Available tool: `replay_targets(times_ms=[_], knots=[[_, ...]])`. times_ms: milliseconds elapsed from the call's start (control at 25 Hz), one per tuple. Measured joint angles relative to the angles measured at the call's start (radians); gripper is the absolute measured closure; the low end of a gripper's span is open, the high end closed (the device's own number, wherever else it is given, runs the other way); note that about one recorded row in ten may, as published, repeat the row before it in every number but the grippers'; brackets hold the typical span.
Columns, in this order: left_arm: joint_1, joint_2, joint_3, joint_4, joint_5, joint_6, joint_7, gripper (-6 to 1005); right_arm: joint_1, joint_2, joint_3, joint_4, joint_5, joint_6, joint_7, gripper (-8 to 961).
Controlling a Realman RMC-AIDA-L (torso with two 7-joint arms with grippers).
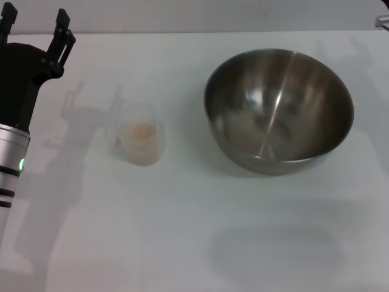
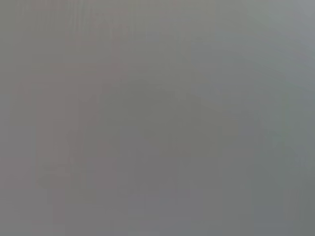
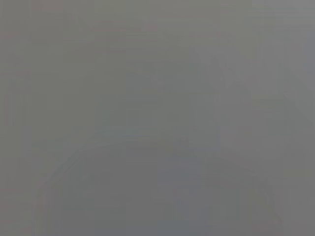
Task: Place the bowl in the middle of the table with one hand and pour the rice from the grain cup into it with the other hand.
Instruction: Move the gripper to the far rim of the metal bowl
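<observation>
A plain white, matte table [image 1: 182,243] is seen from the head view, with soft shadows cast across it. Right of centre, a large round bowl [image 1: 278,109] of polished stainless steel is set upright on the table; its deep, curved interior is reflective, streaked with a bright vertical highlight, and no grains are seen inside it. To its left, well apart from it, a small grain cup [image 1: 141,143] of frosted, translucent plastic stands upright, round and slightly tapered. Inside the cup a low heap of pale beige rice [image 1: 139,132] is visible through the wall, its grainy texture only faintly made out. At the far left edge, the left tool [image 1: 33,27] is held above the table, near the cup but apart from it; its two dark, slim fingers are spread with nothing between them, mounted on a black body that passes into a silver, ringed arm segment with a small green light. Only a small part of the right tool is seen in the head view, at the top right edge. Both wrist views are filled by a featureless grey field, possibly the table surface, in which nothing can be identified.
</observation>
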Motion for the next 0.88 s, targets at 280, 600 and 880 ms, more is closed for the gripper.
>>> replay_targets(times_ms=[280, 600, 880], knots=[[0.003, 0.001, -0.003, 0.006, 0.000, 0.003, 0.000, 178, 0.000, -0.002, 0.047, -0.415, 0.003, 0.750, 0.008, 189], [0.000, 0.002, -0.013, 0.007, -0.008, 0.002, -0.001, 183, 0.190, -0.007, 0.271, -0.610, 0.059, 1.541, -0.092, 193], [-0.005, 0.002, -0.020, 0.014, -0.008, -0.001, -0.006, 187, 0.370, -0.008, 0.534, -0.431, 0.117, 1.825, -0.259, 197]])
